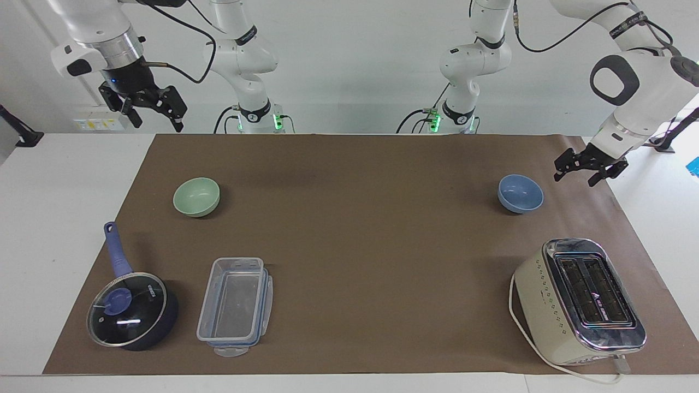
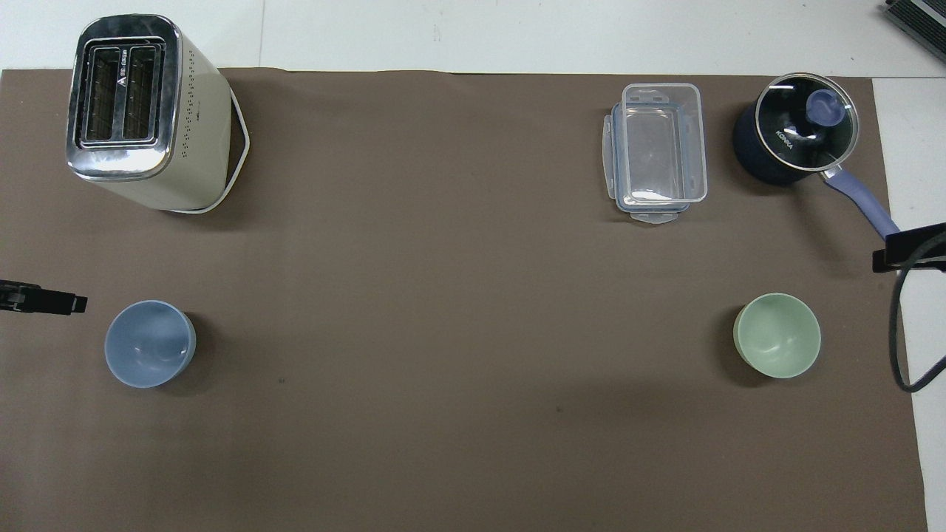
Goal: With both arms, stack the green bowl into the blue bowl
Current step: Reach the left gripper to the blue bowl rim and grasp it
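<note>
Since both look like light, stiff, slick bowls, pinch a rim: right gripper (image 1: 146,109) hangs released at 11 o'clock of the green bowl (image 1: 196,196), left gripper (image 1: 583,170) spread, empty, at 2 o'clock beside the blue bowl (image 1: 520,193).

We note the green bowl (image 1: 196,197), small, round, pale mint, smooth and plain. It sits upright on its base, mouth up, nothing inside, toward the right arm's end of the table; in the overhead view it lies at about four o'clock from centre. The blue bowl (image 1: 520,194), periwinkle, same size and shape, also stands upright and holds nothing, toward the left arm's end, at about eight o'clock overhead. The two are well apart.
</note>
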Robot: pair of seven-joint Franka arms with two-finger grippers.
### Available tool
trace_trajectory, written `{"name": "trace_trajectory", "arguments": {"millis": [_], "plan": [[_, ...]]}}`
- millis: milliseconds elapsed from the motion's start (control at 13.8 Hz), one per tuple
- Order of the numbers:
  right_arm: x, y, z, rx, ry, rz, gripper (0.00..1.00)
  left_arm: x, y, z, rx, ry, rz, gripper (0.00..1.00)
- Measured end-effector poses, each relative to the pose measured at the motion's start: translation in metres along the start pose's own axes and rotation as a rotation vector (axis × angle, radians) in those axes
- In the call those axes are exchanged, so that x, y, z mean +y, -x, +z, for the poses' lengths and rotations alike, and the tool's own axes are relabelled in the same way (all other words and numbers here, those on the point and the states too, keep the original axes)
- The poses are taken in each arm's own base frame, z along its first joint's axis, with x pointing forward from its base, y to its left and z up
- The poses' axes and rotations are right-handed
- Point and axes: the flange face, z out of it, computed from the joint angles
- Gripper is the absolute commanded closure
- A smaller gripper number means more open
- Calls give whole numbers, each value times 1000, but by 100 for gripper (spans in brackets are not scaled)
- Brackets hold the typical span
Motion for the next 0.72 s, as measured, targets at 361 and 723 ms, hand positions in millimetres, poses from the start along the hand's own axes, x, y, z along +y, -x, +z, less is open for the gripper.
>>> {"name": "trace_trajectory", "arguments": {"millis": [361,723], "plan": [[0,0,0,0,0,0,0,-20,22,58,9,55,-9,0],[0,0,1,-1,0,0,0,-20,25,84,-15,69,-20,4]]}}
